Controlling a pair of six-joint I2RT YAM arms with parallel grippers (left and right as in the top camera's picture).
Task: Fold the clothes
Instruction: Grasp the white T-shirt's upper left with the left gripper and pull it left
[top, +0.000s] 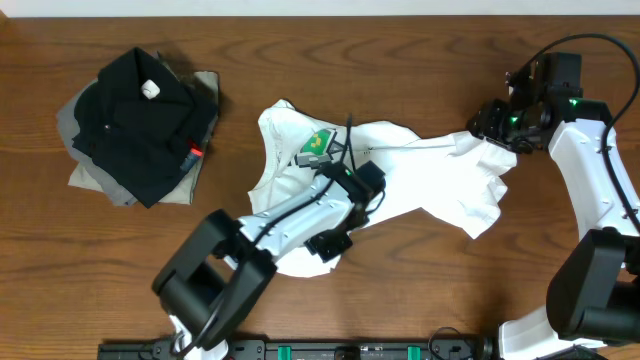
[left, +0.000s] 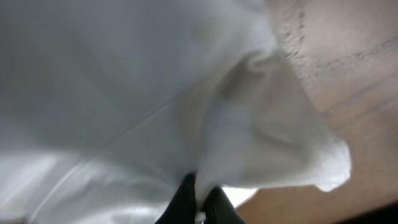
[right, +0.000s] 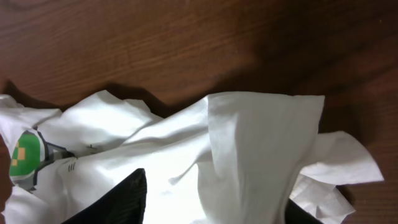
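Across bench (top: 400, 50) centre toward three o'clock, the white T-shirt (top: 420, 170) lies crumpled, not yet flat. Left jaws pinch fabric near its six-o'clock edge; right jaws stand apart around the three-o'clock end. Spreading seems the step; next, the right must grip and pull.

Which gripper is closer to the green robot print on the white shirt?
Left. The left gripper pinches the shirt well below the print; the right gripper sits at the shirt's far end.
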